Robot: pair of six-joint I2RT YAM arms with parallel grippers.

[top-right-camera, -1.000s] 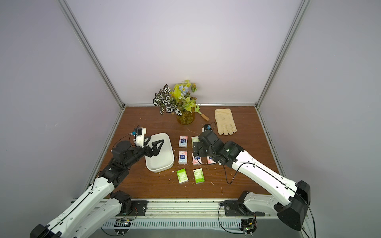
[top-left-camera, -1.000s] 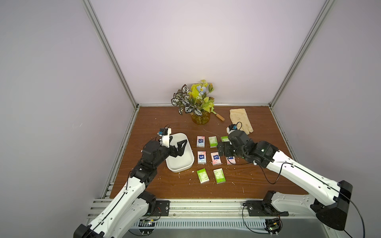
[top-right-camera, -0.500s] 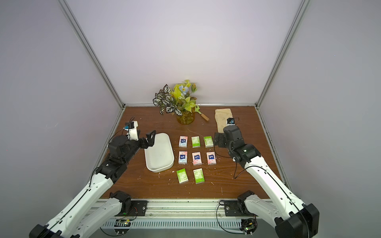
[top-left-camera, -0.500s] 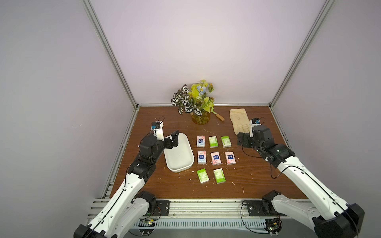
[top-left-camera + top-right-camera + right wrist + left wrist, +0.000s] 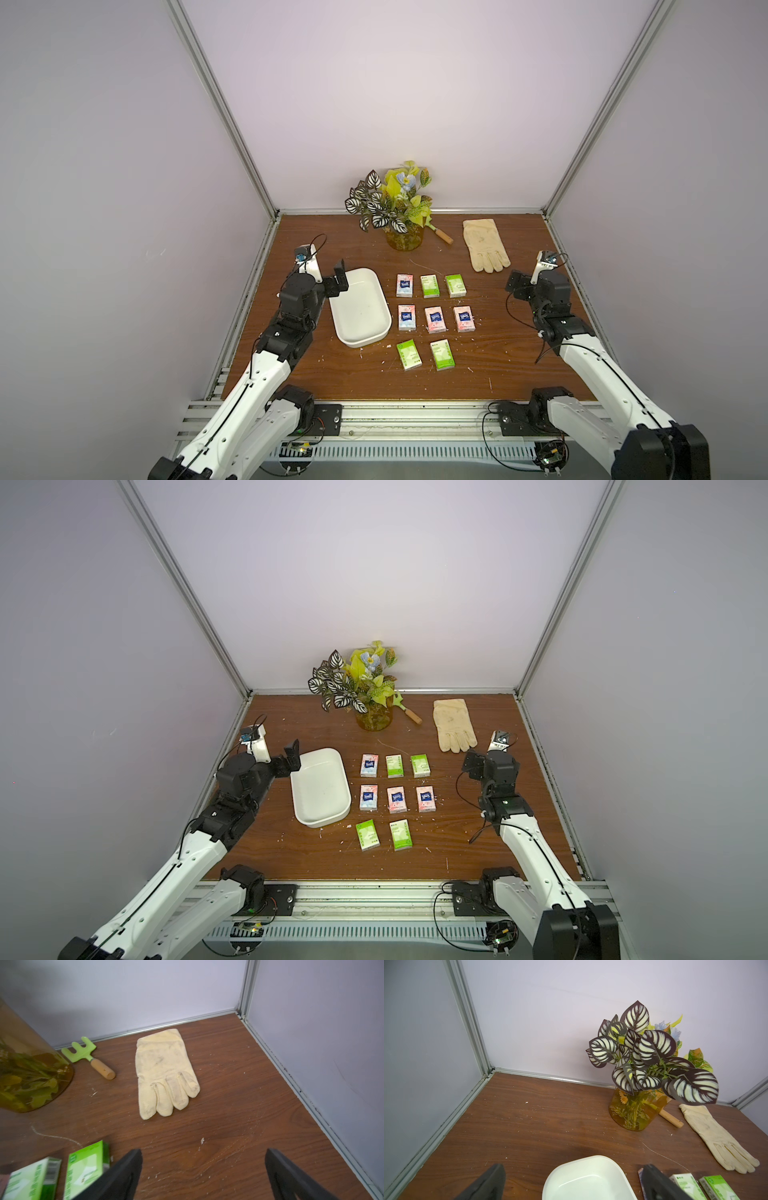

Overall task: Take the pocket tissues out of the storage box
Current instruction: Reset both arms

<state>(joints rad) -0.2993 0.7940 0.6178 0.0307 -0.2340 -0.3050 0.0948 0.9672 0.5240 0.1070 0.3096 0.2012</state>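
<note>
The storage box (image 5: 360, 307), a white oblong tub, lies on the brown table with nothing inside; it also shows in a top view (image 5: 320, 785) and its far end in the left wrist view (image 5: 588, 1180). Several pocket tissues lie in rows on the table to its right: pink ones with blue labels (image 5: 435, 320) (image 5: 395, 799) and green ones (image 5: 409, 354) (image 5: 86, 1164). My left gripper (image 5: 337, 282) (image 5: 573, 1166) hovers open at the tub's far left corner, holding nothing. My right gripper (image 5: 515, 286) (image 5: 203, 1150) stands open right of the packets, over bare wood.
An amber plant pot (image 5: 404, 239) with striped leaves stands at the back. Beside it lie a small green rake (image 5: 89, 1057) and a cream glove (image 5: 485, 245). Metal rails edge the table on the left, right and back, with walls close behind.
My right arm has pulled back from over the packets to the table's right side. My left arm has drawn back left off the tub. Both grippers stayed open.
</note>
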